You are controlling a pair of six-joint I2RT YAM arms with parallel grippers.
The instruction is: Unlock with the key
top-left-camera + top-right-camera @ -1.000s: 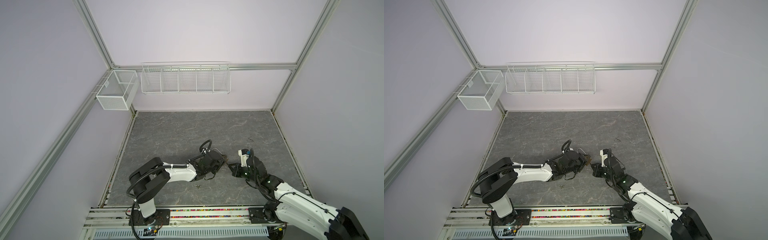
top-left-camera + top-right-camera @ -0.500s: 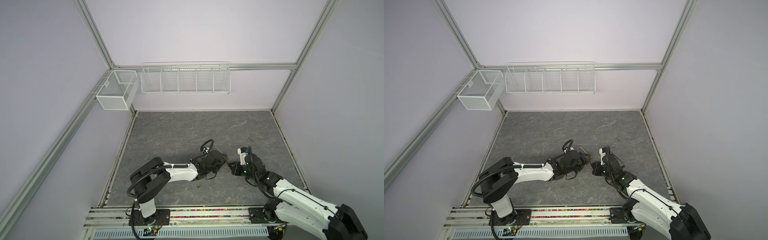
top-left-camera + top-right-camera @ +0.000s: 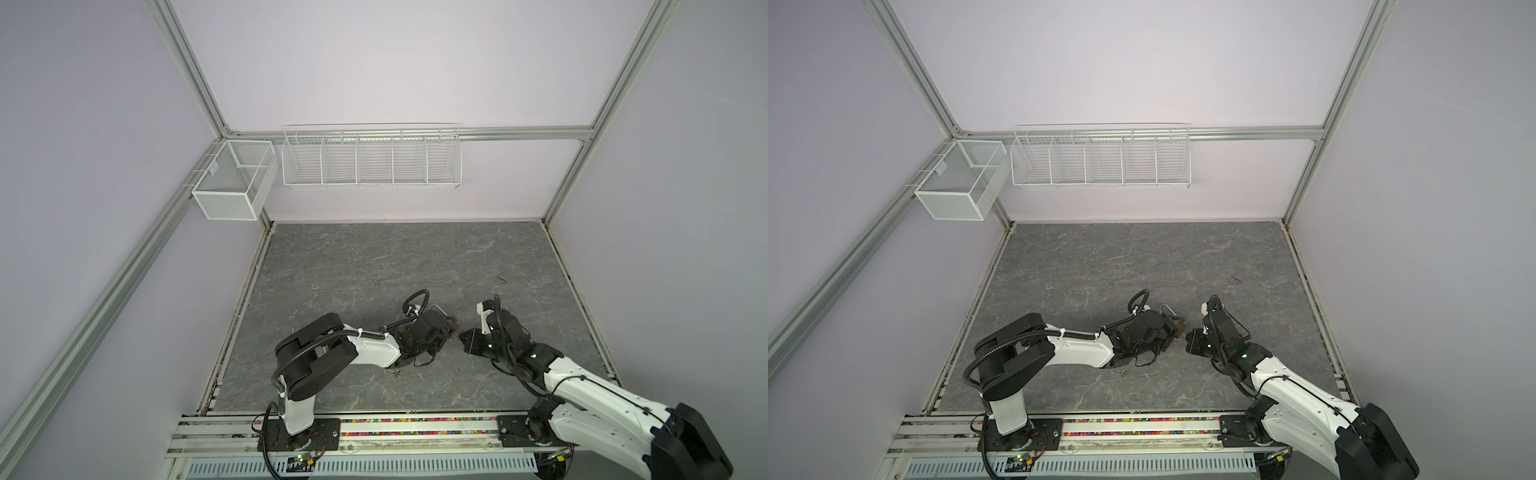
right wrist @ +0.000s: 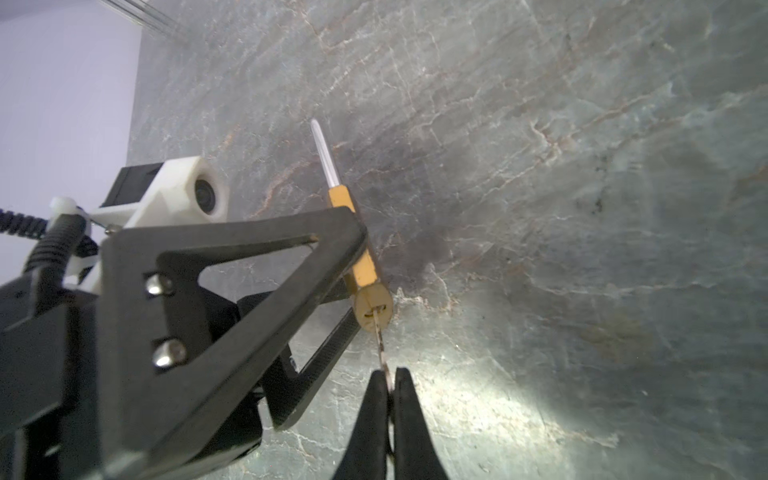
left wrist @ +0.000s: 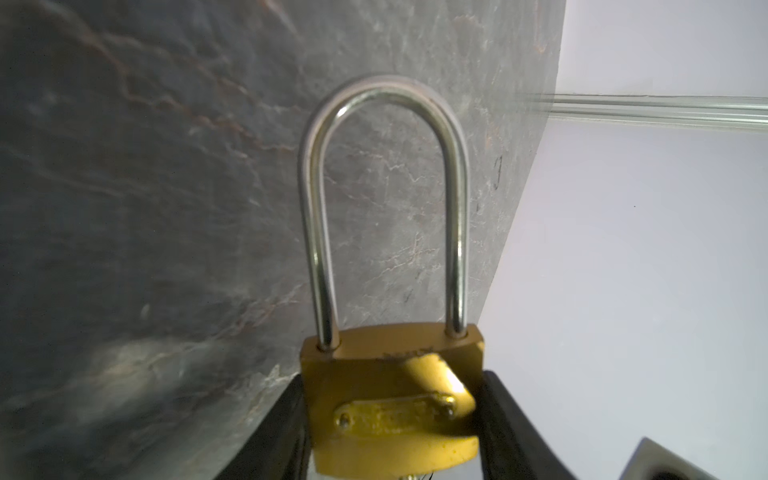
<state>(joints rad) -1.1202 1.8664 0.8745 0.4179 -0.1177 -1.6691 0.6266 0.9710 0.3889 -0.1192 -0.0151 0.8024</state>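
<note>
The padlock (image 5: pixel 390 399) is gripped by its body in the left tool (image 5: pixel 392 419) over the counter (image 5: pixel 166 208) so that the keyhole (image 4: pixel 372 309) is presented to the right tool (image 4: pixel 390 384), which is clenched on the inserted key (image 4: pixel 381 345). Nothing is seen in the wall-hung wire rack (image 3: pixel 371 158) or mesh basket (image 3: pixel 232 187)

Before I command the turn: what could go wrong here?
The right gripper pinches the key only at its tips, so it may slip when twisting. The left gripper holds the padlock by its sides; torque could rotate it. Much of the key shows outside the keyhole: maybe not seated.
</note>
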